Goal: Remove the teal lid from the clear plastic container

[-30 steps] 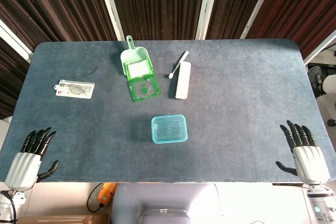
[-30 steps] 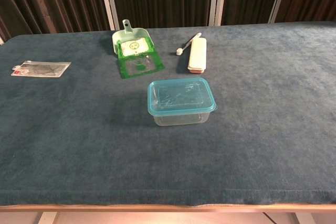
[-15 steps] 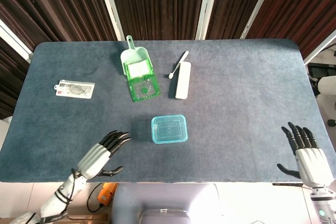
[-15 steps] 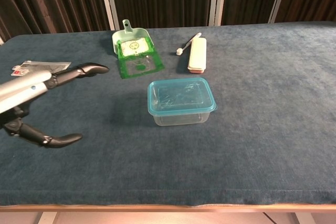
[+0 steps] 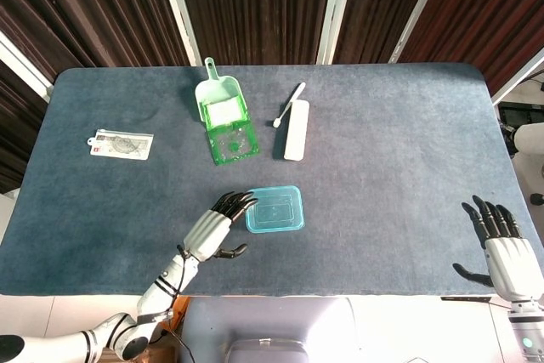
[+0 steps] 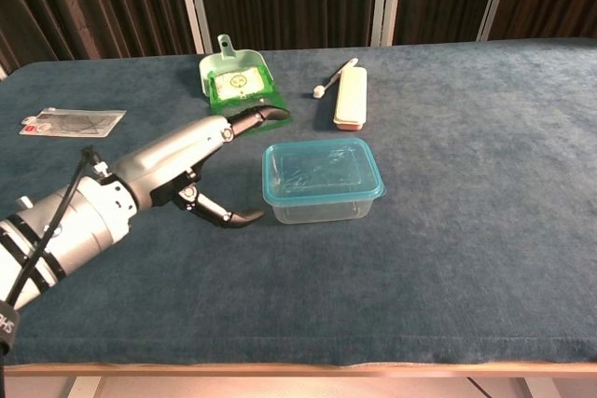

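A clear plastic container (image 6: 322, 205) with a teal lid (image 5: 274, 209) (image 6: 321, 171) sits near the middle of the blue table. My left hand (image 5: 215, 227) (image 6: 201, 168) is just left of it, fingers spread and empty, its fingertips close to the lid's left edge and its thumb low beside the container wall. I cannot tell if it touches. My right hand (image 5: 503, 248) hangs open at the table's front right corner, far from the container, and the chest view does not show it.
A green scoop (image 5: 223, 116) (image 6: 240, 90) lies behind the container on the table (image 5: 399, 150). A white case with a small spoon (image 5: 295, 127) (image 6: 349, 94) lies to its right. A flat packet (image 5: 121, 144) (image 6: 72, 122) lies at the far left.
My left hand has swung from the front left corner across the table to the container's left side. My right hand has hardly moved.
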`<state>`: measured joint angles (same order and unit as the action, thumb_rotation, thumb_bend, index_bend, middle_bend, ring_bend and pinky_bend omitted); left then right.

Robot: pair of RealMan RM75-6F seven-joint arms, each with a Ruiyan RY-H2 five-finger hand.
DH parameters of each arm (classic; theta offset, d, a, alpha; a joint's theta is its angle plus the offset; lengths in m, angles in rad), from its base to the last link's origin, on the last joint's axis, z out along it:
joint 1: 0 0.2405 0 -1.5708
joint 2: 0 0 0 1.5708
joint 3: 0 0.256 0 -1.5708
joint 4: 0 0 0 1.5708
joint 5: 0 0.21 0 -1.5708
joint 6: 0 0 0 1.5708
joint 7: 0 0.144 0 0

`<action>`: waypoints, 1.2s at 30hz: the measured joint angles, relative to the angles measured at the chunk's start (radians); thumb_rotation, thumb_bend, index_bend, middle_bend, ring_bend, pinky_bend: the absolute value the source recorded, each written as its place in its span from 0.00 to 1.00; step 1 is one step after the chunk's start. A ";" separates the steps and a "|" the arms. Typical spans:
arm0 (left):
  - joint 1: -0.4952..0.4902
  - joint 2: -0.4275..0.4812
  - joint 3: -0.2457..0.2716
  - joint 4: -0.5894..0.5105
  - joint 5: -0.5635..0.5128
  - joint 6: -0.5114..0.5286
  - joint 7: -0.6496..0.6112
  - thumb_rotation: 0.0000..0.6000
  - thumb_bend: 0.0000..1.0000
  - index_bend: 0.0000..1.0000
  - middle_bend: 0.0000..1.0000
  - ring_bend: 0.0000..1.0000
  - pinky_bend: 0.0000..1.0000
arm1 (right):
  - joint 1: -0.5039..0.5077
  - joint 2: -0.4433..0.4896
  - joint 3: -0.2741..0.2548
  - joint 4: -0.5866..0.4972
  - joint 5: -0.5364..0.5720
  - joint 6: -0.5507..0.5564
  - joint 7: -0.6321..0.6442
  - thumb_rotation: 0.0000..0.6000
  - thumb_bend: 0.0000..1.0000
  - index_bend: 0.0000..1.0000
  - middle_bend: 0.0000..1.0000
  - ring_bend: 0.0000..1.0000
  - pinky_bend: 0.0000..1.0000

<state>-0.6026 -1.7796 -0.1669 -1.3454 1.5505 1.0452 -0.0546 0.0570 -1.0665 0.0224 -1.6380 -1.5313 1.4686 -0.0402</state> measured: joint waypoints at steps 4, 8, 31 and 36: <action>-0.029 -0.039 -0.011 0.020 -0.032 -0.018 0.050 1.00 0.26 0.00 0.00 0.00 0.00 | 0.000 0.007 -0.002 -0.004 0.000 -0.004 0.007 1.00 0.21 0.00 0.00 0.00 0.00; -0.047 -0.060 -0.020 0.039 -0.064 -0.031 0.081 1.00 0.26 0.00 0.00 0.00 0.00 | -0.002 0.013 -0.004 -0.006 -0.005 -0.001 0.020 1.00 0.21 0.00 0.00 0.00 0.00; -0.142 -0.184 -0.059 0.218 -0.177 -0.087 0.083 1.00 0.26 0.00 0.00 0.00 0.00 | -0.017 0.036 -0.002 -0.005 -0.004 0.018 0.066 1.00 0.21 0.00 0.00 0.00 0.00; -0.164 -0.199 -0.069 0.252 -0.201 -0.108 0.088 1.00 0.26 0.00 0.00 0.00 0.00 | -0.017 0.041 -0.002 -0.004 -0.003 0.016 0.076 1.00 0.21 0.00 0.00 0.00 0.00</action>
<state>-0.7661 -1.9789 -0.2358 -1.0939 1.3493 0.9376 0.0334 0.0397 -1.0259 0.0205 -1.6415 -1.5343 1.4844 0.0355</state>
